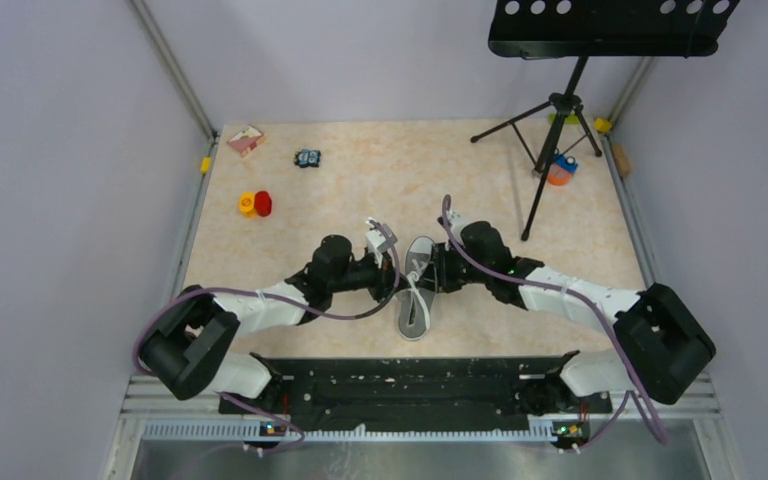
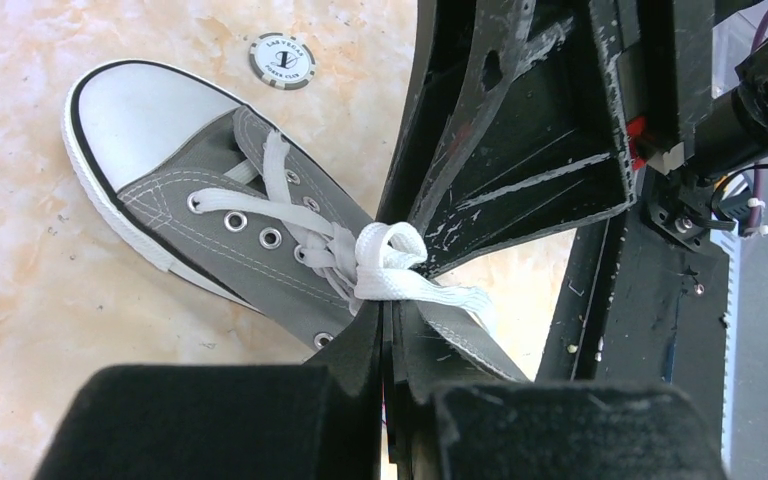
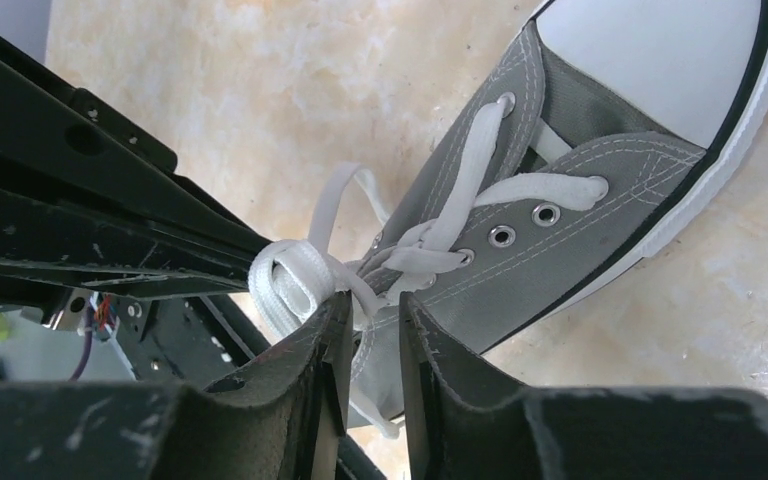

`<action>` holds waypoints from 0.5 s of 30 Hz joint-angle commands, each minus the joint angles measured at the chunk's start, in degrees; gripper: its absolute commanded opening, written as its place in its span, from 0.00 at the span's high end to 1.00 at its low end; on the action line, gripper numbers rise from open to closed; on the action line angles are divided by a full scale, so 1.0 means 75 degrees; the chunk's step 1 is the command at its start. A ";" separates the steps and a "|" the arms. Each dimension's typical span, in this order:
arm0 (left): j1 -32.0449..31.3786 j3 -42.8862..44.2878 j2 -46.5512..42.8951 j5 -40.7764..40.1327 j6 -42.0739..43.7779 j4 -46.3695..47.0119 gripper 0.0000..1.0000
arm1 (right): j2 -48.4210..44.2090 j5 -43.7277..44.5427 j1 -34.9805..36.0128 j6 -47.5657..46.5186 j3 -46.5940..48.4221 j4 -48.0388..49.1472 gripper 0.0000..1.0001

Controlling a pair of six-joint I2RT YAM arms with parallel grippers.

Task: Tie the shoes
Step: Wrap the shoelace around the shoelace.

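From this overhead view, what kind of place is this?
Probably a robotics lab cell: a marble-patterned table fenced by aluminium frame posts and plain walls, with a black tripod music stand.

**Knot and heel lost behind the jaws**

From above, the laces (image 1: pixel 416 290) are too small to read any knot, and the tips of both jaws blur into the sneaker (image 1: pixel 413 318). In the left wrist view the heel is hidden behind the left jaws and the right arm's black frame. In the right wrist view the toe cap runs off the top and right edges, and the heel lies under the right jaws. Whether the right jaws pinch the strand between them cannot be told. On the tabletop (image 1: pixel 410 190), the red and yellow pieces (image 1: pixel 255 204) and the dark item (image 1: pixel 307 158) are too small to identify. The music stand (image 1: pixel 610 35) is cut by the top edge.
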 commanded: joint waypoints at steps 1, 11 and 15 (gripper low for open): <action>0.0044 0.0262 -0.0100 0.0143 0.0142 0.0159 1.00 | 0.0162 -0.0121 0.0074 -0.0233 0.0250 0.0213 0.73; 0.0056 0.0209 -0.0108 0.0103 0.0032 0.0185 1.00 | -0.0032 0.0194 0.0080 0.0153 0.0098 0.0501 0.63; 0.0056 0.0215 -0.0061 0.0194 -0.0010 0.0208 1.00 | -0.0793 0.0899 0.0080 0.0470 -0.0373 0.0677 0.56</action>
